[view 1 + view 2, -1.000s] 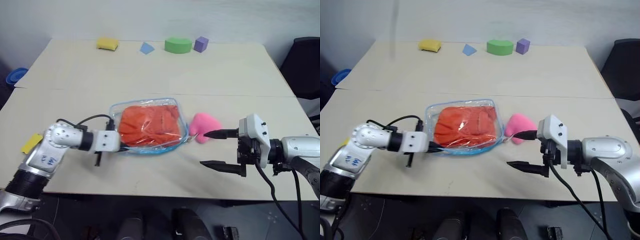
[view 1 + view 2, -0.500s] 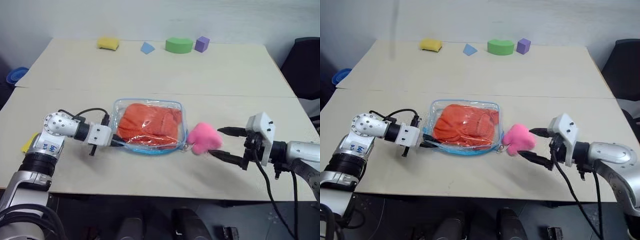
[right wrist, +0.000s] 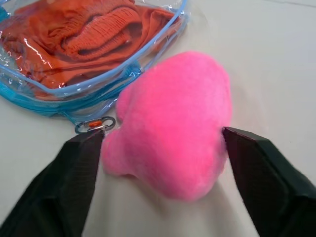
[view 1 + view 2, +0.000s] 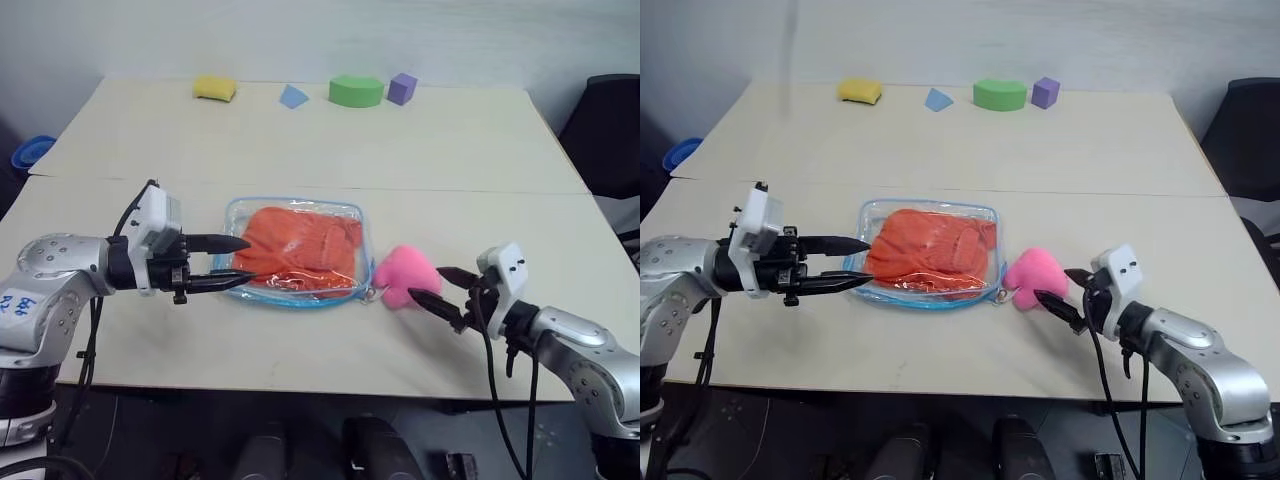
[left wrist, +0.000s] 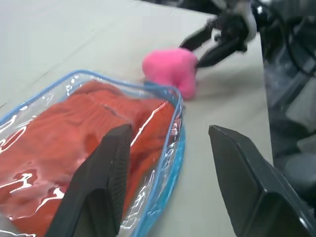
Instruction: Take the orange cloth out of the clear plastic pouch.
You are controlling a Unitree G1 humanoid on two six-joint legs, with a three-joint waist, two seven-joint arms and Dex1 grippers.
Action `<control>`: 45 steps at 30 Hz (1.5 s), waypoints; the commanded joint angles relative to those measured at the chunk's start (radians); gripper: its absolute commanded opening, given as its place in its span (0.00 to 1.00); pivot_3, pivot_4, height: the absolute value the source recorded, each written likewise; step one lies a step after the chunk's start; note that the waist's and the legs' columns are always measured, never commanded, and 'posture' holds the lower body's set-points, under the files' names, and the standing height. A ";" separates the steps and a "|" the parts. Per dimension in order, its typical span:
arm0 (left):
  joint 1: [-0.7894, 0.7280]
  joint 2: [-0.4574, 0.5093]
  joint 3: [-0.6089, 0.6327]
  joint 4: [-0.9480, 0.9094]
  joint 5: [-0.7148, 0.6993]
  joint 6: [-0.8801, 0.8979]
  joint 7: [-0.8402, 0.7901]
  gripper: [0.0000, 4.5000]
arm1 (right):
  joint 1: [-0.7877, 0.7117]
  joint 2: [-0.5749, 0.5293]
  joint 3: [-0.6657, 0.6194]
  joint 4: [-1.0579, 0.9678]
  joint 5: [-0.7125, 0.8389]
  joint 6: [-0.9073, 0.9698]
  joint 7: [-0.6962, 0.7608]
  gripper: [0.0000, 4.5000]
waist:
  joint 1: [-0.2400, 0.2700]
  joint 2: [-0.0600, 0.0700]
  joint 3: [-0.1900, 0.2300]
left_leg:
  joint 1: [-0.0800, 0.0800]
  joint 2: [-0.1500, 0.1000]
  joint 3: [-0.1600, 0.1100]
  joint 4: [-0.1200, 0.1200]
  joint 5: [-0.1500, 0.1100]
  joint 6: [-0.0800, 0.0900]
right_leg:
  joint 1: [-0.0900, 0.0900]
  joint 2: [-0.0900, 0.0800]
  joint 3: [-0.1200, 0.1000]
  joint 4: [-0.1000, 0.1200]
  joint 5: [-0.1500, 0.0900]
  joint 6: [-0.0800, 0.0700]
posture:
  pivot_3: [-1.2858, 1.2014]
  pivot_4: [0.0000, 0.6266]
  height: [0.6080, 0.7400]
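Observation:
The clear plastic pouch [image 4: 236,222], edged in light blue, lies flat at the table's middle with the orange cloth [image 4: 300,245] crumpled inside it. My left gripper [image 4: 246,259] hovers open at the pouch's left end, fingers level and one above the other, holding nothing. In the left wrist view the pouch's blue edge and bare table show between my fingers [image 5: 98,187]. My right gripper [image 4: 428,283] stands open at the right of the pink foam lump [image 4: 404,274]. The right wrist view has a finger [image 3: 81,182] on each side of that lump [image 3: 173,123].
A small orange zip clip [image 3: 94,124] lies between pouch and lump. Along the table's far edge sit a yellow sponge [image 4: 215,88], a blue wedge [image 4: 293,96], a green half-round block [image 4: 356,90] and a purple cube [image 4: 403,87]. A black chair [image 4: 610,130] stands at the right.
My left gripper let go of the pouch's left edge, opened, rolled and rose. My right gripper came down to the pink lump and its fingers narrowed around it.

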 commanded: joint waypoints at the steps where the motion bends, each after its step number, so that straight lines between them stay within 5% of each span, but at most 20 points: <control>1: -0.003 -0.021 0.039 -0.049 -0.032 0.035 0.082 0.58 | 0.006 0.000 0.000 -0.007 -0.001 -0.035 0.032 0.56 | 0.001 0.000 0.000 | 0.000 0.000 0.000 0.000 0.000 0.000 | 0.000 0.000 0.000 0.000 0.000 0.000 | 0.52 0.24 1.00; 8: -0.020 -0.024 0.026 -0.037 -0.018 0.030 0.105 0.58 | 0.117 -0.063 -0.075 -0.169 0.058 -0.072 0.147 0.02 | 0.000 0.000 0.000 | 0.000 0.000 0.000 -0.001 0.000 0.000 | 0.000 0.001 0.000 -0.001 0.000 0.000 | 0.52 0.24 1.00; 14: -0.037 -0.041 -0.026 -0.020 0.011 0.007 0.098 0.58 | 0.102 -0.110 -0.044 -0.299 0.028 -0.132 0.185 0.02 | -0.001 0.000 0.000 | 0.001 0.000 0.000 -0.001 0.000 0.000 | 0.000 0.001 0.001 -0.003 0.000 0.000 | 0.52 0.24 1.00; 19: -0.062 -0.062 -0.085 -0.002 0.041 -0.017 0.070 0.58 | 0.004 -0.173 0.180 -0.287 -0.136 -0.288 0.315 0.02 | -0.002 0.000 0.000 | 0.002 0.000 0.000 -0.001 0.000 0.000 | 0.001 0.001 0.000 -0.004 0.000 0.000 | 0.52 0.24 1.00; 27: -0.097 -0.096 -0.175 0.043 0.107 -0.066 0.032 0.58 | -0.205 -0.114 0.503 -0.012 -0.418 -0.577 0.457 0.02 | -0.002 0.000 0.000 | 0.002 0.000 0.001 -0.001 0.001 -0.003 | 0.001 0.002 0.001 -0.005 0.000 0.000 | 0.52 0.24 1.00; 38: -0.223 -0.172 -0.479 0.159 0.336 -0.237 -0.135 0.58 | -0.215 -0.116 0.509 0.021 -0.501 -0.733 0.490 0.74 | 0.001 0.000 0.000 | 0.002 0.000 0.001 0.000 0.002 -0.003 | 0.001 0.001 0.001 -0.004 0.000 0.000 | 0.52 0.24 1.00; 45: -0.303 -0.227 -0.646 0.338 0.552 -0.459 -0.221 0.58 | -0.203 -0.158 0.455 -0.069 -0.519 -0.697 0.473 0.74 | -0.001 0.000 0.000 | 0.002 0.000 0.001 0.000 0.002 -0.004 | 0.000 0.003 0.002 -0.003 0.000 0.000 | 0.52 0.24 1.00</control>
